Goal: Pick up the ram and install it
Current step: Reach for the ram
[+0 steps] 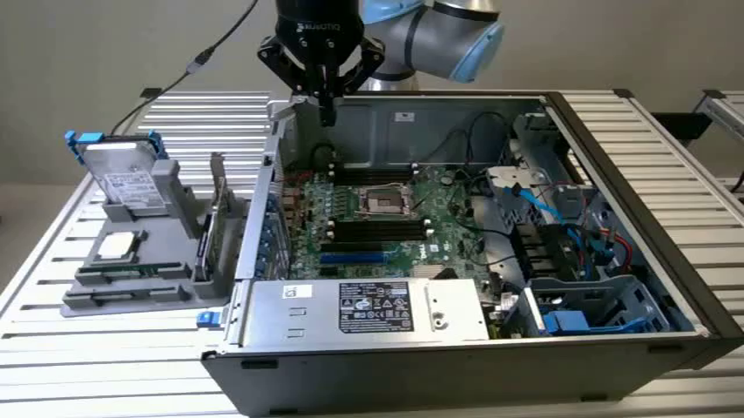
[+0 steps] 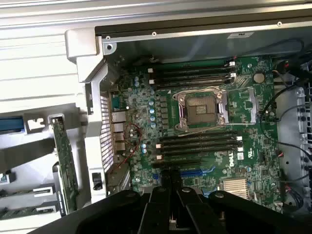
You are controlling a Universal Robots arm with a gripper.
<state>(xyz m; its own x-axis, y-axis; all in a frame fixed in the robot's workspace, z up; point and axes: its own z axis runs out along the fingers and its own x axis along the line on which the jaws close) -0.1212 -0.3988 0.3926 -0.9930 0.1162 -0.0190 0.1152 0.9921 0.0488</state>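
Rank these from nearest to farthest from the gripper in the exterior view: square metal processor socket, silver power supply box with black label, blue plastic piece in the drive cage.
From the gripper, over the case's far wall:
1. processor socket, mid-motherboard.
2. power supply box, case's near edge.
3. blue plastic piece, near corner, exterior view's right.

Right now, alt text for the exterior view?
The robot's shut gripper hangs over a far corner of an open computer case whose motherboard lies exposed. At the exterior view's left, a gray tray holds a hard drive and processor chip.
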